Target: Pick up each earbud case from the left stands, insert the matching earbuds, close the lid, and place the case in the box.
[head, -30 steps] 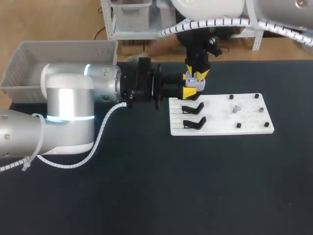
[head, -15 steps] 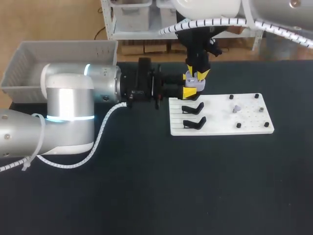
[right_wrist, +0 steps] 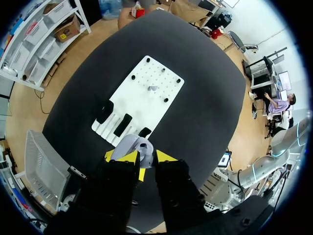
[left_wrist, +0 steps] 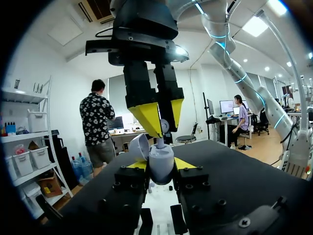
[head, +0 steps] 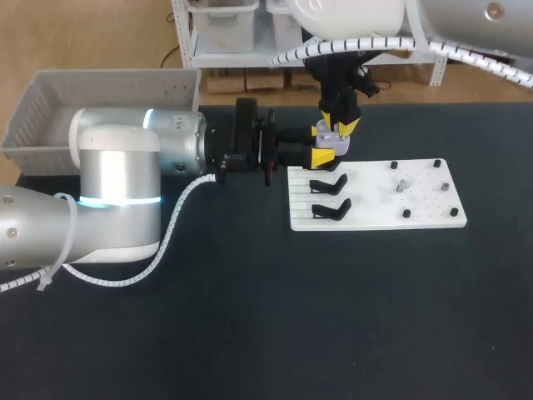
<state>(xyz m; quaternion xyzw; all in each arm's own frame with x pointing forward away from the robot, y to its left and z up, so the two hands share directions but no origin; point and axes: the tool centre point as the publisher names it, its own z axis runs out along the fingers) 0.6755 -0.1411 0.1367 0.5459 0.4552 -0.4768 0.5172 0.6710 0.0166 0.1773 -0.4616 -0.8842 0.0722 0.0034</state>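
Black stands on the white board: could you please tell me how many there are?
3. Two stands sit free along the white board's left side; the third is just ahead of the right gripper, partly hidden.

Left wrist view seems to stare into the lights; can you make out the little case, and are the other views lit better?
Left wrist view: the right gripper, pinching an earbud, is backlit, its body dark, yet the earbud case in the left gripper is well lit. Head view: even light, faint shadows on the white board. Right wrist view: even, no glare.

right hand (head: pixel 338 132) edged slightly rightward, at about the same height
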